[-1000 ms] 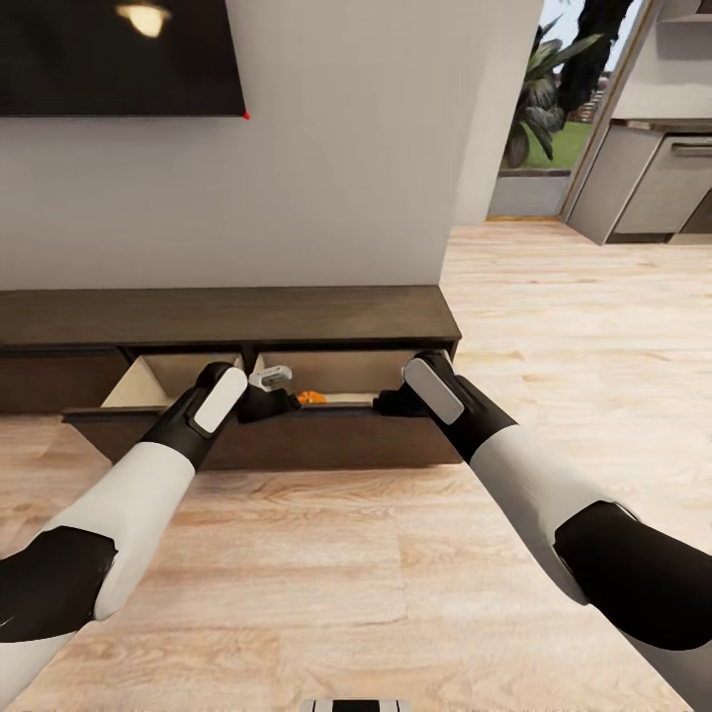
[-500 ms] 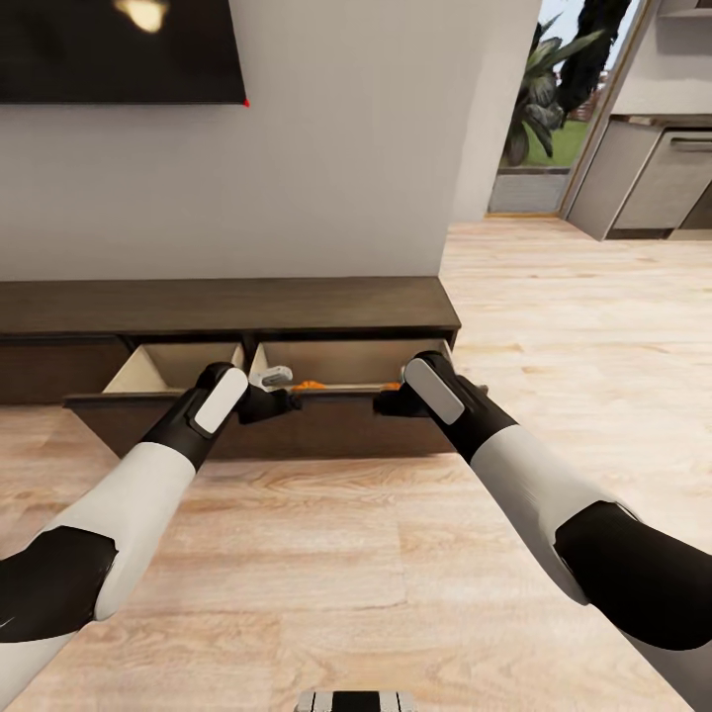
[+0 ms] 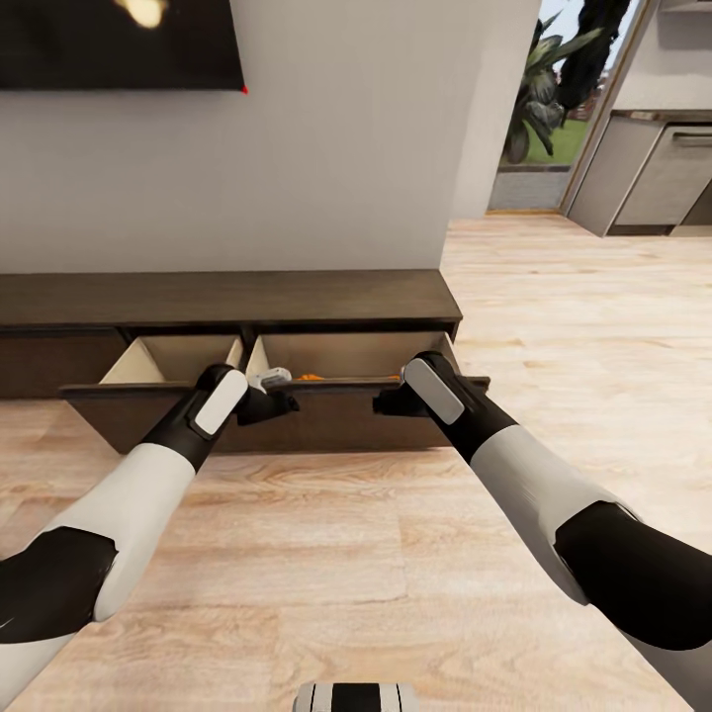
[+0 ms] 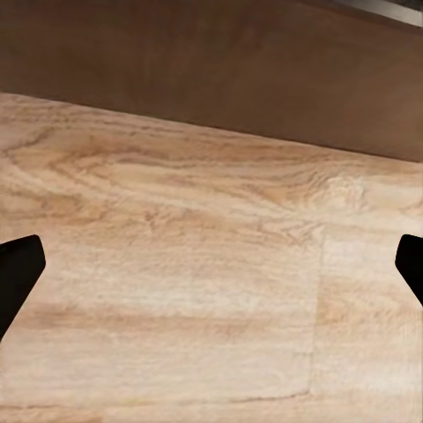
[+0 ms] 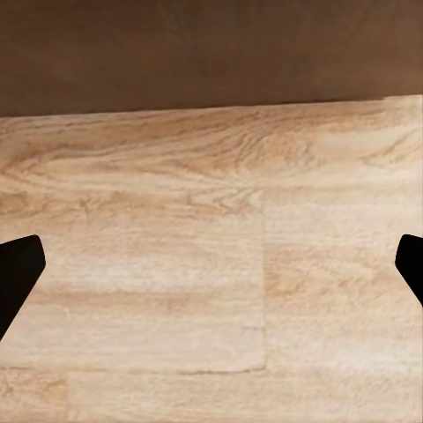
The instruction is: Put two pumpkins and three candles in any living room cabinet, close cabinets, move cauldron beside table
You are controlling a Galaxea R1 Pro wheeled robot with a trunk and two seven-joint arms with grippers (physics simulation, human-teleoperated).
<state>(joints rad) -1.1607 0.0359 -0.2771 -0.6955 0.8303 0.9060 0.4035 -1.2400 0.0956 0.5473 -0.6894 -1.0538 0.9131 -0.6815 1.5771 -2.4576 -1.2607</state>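
- Long low dark-brown wooden cabinet [image 3: 297, 302] vs wall; its wide dark drawer front [image 3: 326, 420] is part-open, beige inside showing.
- Left gripper [image 3: 269, 403] & right gripper [image 3: 388, 401] both at the front's top edge, fingertips spread wide in wrist views, nothing held.
- Small bright-orange pumpkin [image 3: 311, 377] lies inside drawer, just behind, btwn the grippers.
- Risk: uneven push from the 2 arms could skew the drawer & jam it.
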